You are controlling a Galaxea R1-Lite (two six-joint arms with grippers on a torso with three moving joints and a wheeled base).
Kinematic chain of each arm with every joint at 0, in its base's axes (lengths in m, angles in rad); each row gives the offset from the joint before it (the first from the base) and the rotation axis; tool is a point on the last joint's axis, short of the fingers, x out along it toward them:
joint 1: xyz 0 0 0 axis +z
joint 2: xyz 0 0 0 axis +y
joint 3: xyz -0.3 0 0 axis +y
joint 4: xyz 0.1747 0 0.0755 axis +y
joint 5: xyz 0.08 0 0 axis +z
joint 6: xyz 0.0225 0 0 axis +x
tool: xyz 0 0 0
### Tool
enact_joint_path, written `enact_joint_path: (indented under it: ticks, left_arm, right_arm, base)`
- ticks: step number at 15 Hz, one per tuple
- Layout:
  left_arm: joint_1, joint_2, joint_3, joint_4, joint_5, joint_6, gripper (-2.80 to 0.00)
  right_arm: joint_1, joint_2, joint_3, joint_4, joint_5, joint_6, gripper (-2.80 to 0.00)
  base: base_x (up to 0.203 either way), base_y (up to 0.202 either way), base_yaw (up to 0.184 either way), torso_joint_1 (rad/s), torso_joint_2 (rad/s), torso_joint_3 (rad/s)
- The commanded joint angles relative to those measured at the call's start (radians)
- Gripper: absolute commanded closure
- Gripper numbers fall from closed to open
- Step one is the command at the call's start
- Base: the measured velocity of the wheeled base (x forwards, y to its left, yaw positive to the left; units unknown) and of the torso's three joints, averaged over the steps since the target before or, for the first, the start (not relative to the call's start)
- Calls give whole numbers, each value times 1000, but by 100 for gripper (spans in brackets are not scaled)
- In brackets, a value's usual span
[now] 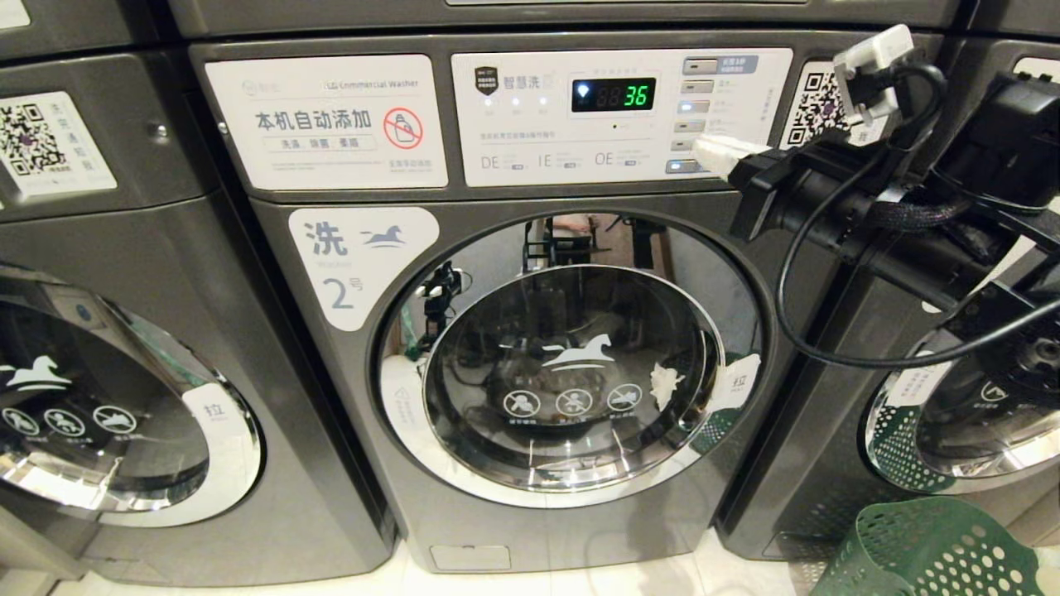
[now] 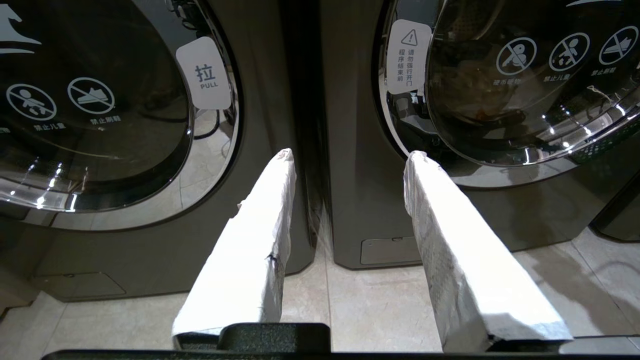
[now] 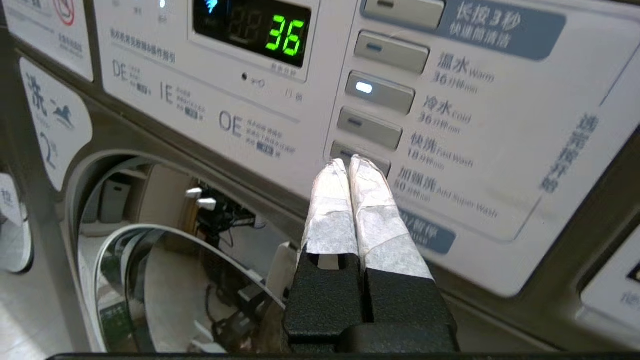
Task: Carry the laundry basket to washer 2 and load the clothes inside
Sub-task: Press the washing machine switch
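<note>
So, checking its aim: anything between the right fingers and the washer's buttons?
Nothing: the right wrist view shows shut fingers at a button on the washer.

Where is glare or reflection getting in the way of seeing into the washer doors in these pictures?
Head view: washer 2's glass door mirrors the room and the robot, hiding the drum. Left wrist view: bright streaks along the chrome rims; the glass is dark. Right wrist view: the door glass reflects floor and cables, while the green display reads cleanly above the shut right gripper.
</note>
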Motion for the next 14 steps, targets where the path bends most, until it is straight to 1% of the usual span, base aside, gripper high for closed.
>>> enact_joint_path:
  ticks: [1, 4, 7, 14]
  left_arm:
    - [0, 0, 2, 0, 0, 0, 0]
    - [0, 0, 2, 0, 0, 0, 0]
    - [0, 0, 2, 0, 0, 0, 0]
    - [0, 0, 2, 0, 0, 0, 0]
  right_arm:
    - [0, -36, 36, -8, 3, 0, 0]
    - [0, -42, 82, -22, 1, -2, 0]
    - [0, -13, 112, -130, 0, -2, 0]
    - [0, 27, 100, -147, -2, -2, 0]
  base:
    - [0, 0, 0, 0, 0, 0]
    - [0, 0, 0, 0, 0, 0]
    - [0, 0, 0, 0, 0, 0]
    - [0, 0, 0, 0, 0, 0]
